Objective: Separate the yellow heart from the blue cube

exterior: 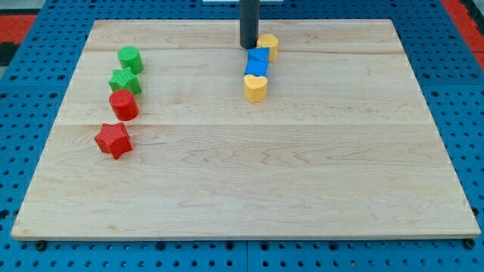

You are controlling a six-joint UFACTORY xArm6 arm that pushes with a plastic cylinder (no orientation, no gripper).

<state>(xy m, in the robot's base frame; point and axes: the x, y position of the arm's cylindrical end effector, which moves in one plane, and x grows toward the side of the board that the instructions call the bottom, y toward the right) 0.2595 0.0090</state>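
Observation:
A yellow heart (255,88) lies near the top middle of the wooden board. A blue cube (256,69) touches it on the side toward the view's top. A second blue block (259,55), its shape unclear, sits just above the cube, and a yellow block (268,45) sits above and right of that; the four form a short column. My tip (248,47) stands at the column's upper left, close beside the upper blue block and left of the yellow block.
On the view's left, a column of blocks: a green cylinder (130,59), a green star (124,80), a red cylinder (123,105) and a red star (113,140). The board (249,189) rests on a blue pegboard.

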